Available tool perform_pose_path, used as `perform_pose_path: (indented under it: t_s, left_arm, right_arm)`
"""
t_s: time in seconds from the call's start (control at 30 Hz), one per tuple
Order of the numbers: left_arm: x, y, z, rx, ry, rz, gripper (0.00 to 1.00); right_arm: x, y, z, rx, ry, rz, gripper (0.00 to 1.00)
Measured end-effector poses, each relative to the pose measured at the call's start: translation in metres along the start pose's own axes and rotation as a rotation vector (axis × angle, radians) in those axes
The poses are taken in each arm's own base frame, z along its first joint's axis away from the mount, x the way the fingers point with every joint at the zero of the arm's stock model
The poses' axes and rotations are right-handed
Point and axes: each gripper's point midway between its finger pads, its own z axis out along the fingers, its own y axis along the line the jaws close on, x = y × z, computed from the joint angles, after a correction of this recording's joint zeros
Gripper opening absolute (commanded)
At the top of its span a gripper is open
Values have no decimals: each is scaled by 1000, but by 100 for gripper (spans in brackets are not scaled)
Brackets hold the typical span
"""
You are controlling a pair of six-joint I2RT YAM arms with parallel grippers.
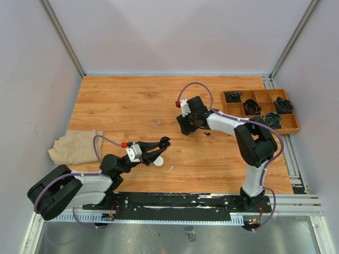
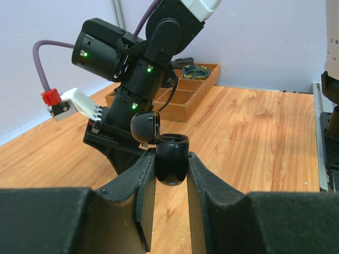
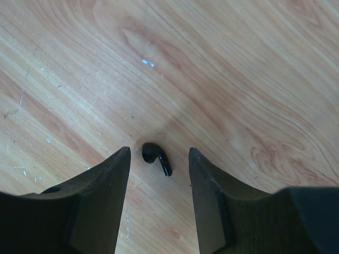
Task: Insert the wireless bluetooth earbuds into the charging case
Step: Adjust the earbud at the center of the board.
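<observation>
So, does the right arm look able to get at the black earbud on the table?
Likely yes: the right gripper is open, the black earbud lies on the table between its fingers, and nothing covers it.

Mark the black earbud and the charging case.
black earbud [image 3: 152,152], right wrist view: on its rounded head.
charging case [image 2: 171,165], left wrist view: on its lower half, below the open lid.
</observation>
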Motion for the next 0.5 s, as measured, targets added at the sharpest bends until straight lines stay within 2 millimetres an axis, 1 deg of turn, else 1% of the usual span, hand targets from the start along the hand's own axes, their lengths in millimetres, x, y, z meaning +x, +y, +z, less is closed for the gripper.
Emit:
perform_pose_path:
  t_s: [0.23,0.37,0.5]
  left_arm:
    - [0,0,0,0,0,0,0]
    - [0,0,0,0,0,0,0]
    - [0,0,0,0,0,0,0]
  right_arm:
    - [5,7,2,-7,49,-55,37]
    - [12,6,3,1,80,-71,29]
    - [14,4,2,12,92,-77,20]
